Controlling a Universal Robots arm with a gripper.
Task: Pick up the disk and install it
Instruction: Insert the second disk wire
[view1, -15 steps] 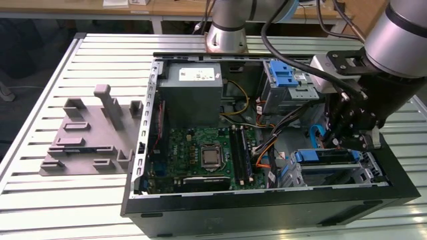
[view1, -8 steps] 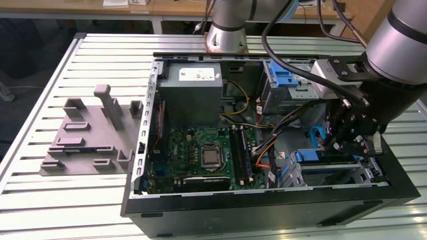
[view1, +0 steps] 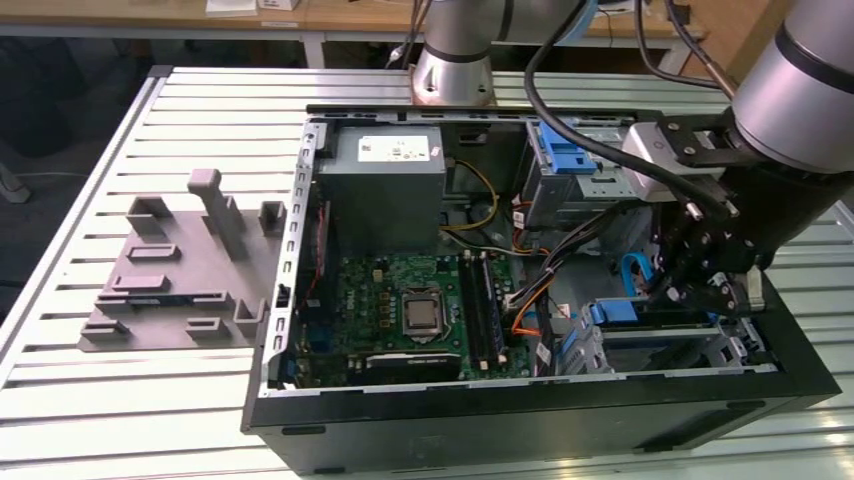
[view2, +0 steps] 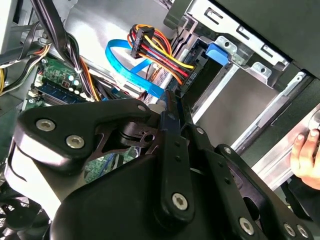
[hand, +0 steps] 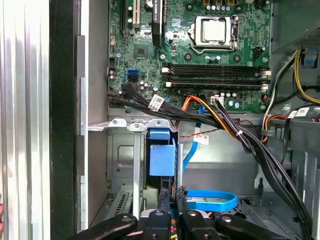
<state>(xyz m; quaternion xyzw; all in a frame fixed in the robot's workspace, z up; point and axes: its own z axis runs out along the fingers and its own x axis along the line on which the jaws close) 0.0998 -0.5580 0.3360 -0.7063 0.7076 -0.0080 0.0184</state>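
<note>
While your tool (view1: 705, 290) is reaching down into the open computer case (view1: 534, 400), its fingers are pinching shut on a thin dark edge, apparently the disk (hand: 162, 160) standing on edge in the drive cage (hand: 127, 150) (blue rail showing). You are judging this as the install step. Seating is calling for straight pressure, clear of the cables (hand: 240, 135). A hand (view2: 306, 155) is resting at the case edge.

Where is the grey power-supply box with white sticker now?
The power-supply box sits in the black computer case, at its far corner on the exterior view's left, beside the green motherboard.
</note>
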